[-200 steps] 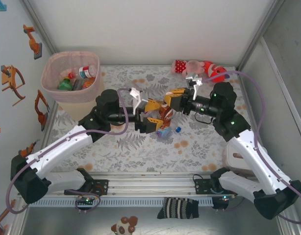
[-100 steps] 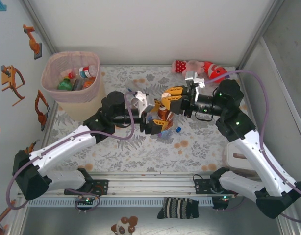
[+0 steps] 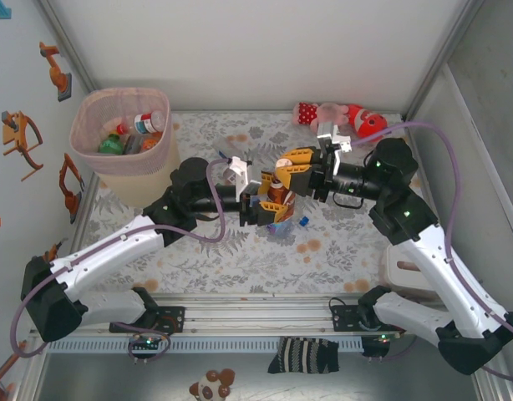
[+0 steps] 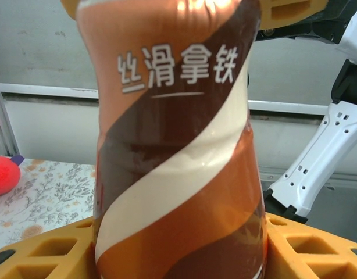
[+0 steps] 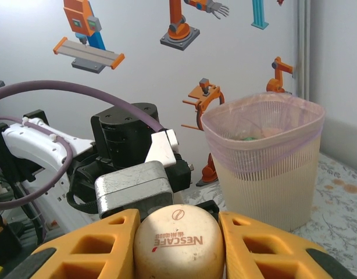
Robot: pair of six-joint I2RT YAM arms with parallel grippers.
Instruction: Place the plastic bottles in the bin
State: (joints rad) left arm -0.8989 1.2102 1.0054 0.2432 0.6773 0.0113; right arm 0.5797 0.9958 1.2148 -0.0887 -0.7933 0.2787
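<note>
A brown coffee bottle [image 3: 277,194] with a cream cap [image 5: 177,244] stands upright in mid-air over the middle of the table. My right gripper [image 3: 281,175] is shut on that cap from the right. My left gripper [image 3: 267,205] comes from the left, and its yellow fingers [image 4: 309,244] press both sides of the bottle's swirled body [image 4: 172,151]. A clear bottle with a blue label [image 3: 281,224] lies on the table just below. The pale pink bin [image 3: 85,113] stands at the far left corner with a green bottle [image 3: 112,144] and a red-labelled bottle [image 3: 146,123] inside; it stands beyond the left arm in the right wrist view [image 5: 266,168].
A pink-and-red plush toy [image 3: 344,117] lies at the back right. A white box [image 3: 403,271] sits by the right arm's base. A striped sock [image 3: 302,355] lies in front of the rail. The floral table top [image 3: 240,251] is bare in the near middle.
My left gripper has slid right and closed its fingers around the brown bottle's body. The right gripper has kept hold of the cap and shifted slightly.
</note>
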